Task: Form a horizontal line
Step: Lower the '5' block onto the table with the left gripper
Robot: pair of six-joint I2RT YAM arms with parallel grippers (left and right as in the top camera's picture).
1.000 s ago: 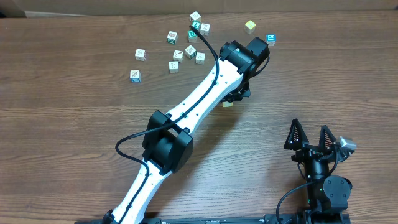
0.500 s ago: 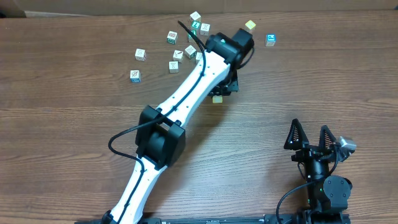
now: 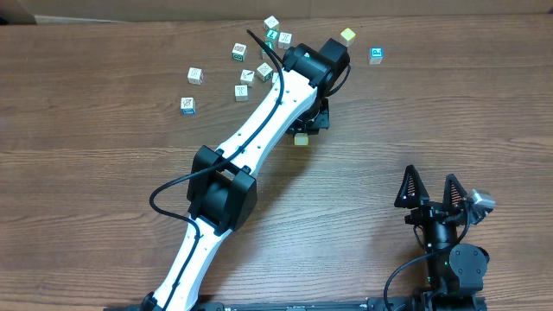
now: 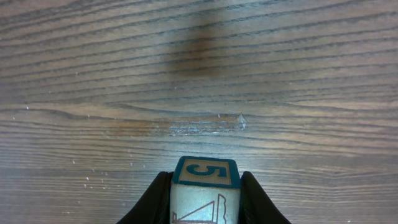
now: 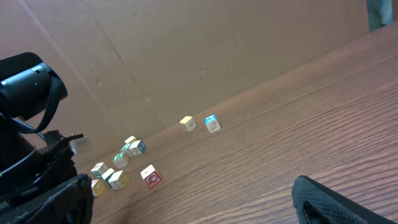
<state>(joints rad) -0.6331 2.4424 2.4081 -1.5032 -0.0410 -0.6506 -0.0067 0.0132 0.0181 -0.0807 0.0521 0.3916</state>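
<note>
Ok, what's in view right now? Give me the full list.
Loose cubes: about ten showing, pale wood with blue, green or red marks, scattered at the far side; no row yet.
Yellowish cube: one, far side, right of the scatter.
Held cube: one, pale with a blue 5, in the left gripper.
Table: one, brown wood.
Left gripper: one, black, shut on the held cube.
Right gripper: one, black, open, near right edge.

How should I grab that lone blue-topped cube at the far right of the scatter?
Come straight down and close on two opposite side faces of the blue-topped cube. It sits flat and alone, sides clear; its nearest neighbour, the yellowish cube, stands apart.
</note>
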